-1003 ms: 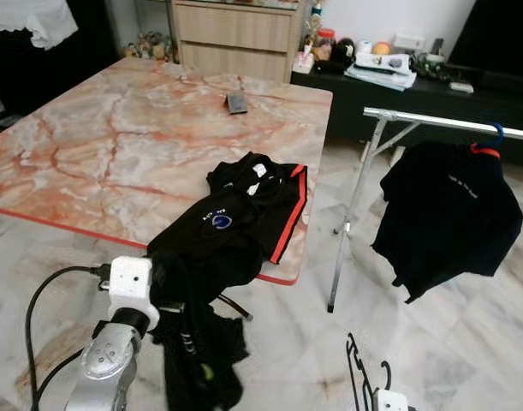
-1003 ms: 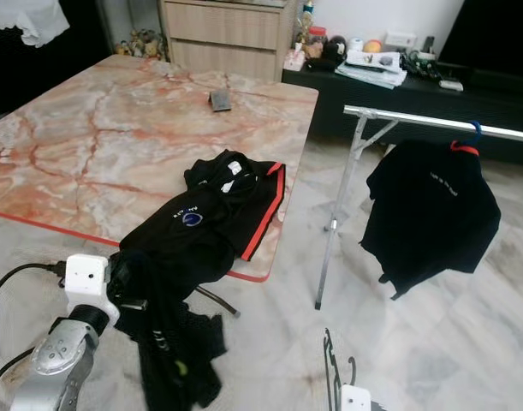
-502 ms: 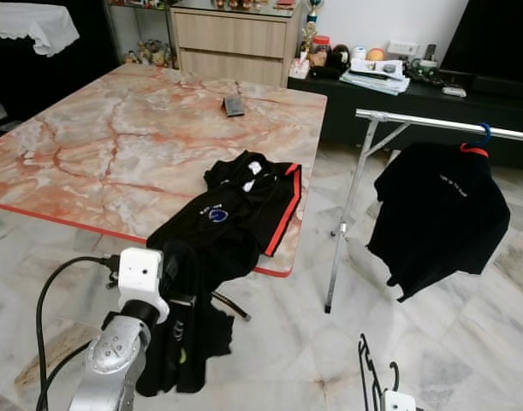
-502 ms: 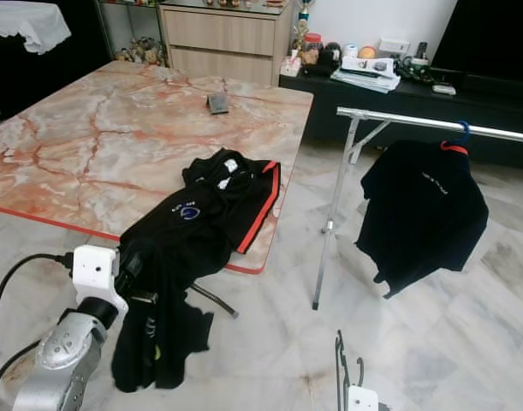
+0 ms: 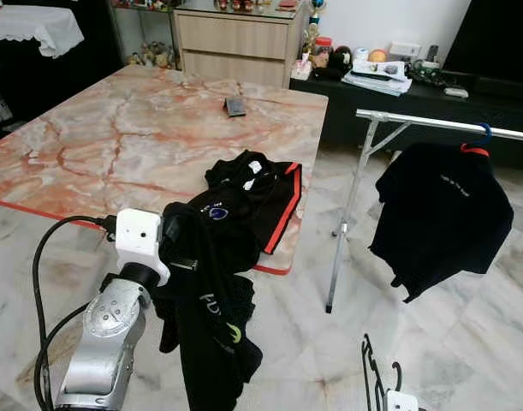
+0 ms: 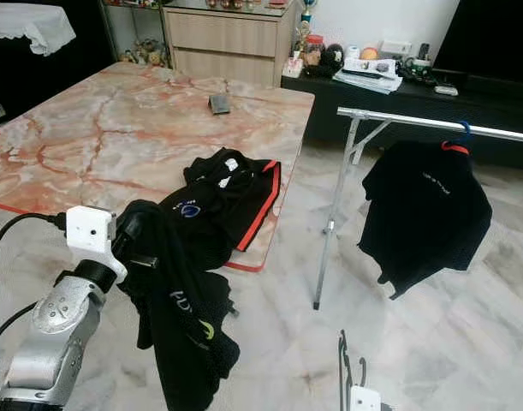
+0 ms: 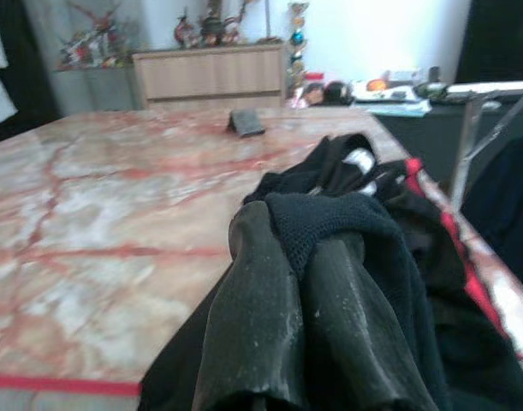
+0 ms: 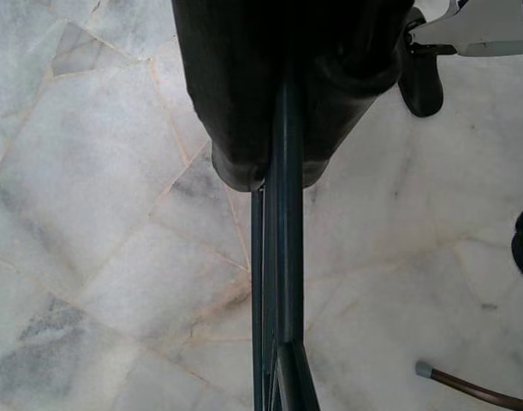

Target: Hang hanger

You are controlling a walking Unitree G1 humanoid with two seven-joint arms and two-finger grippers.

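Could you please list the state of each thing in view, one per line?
Left gripper: shut on the black garment.
Black garment: lifted, hanging beside the table edge.
Black and red shirt: lying crumpled on the table.
Right gripper: shut on the hanger.
Hanger: held above the floor, not yet hung.
Black shirt: hanging from the rack.

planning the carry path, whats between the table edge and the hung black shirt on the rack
In the eye views, the rack's slanted metal leg and marble floor lie between the table and the hung shirt.
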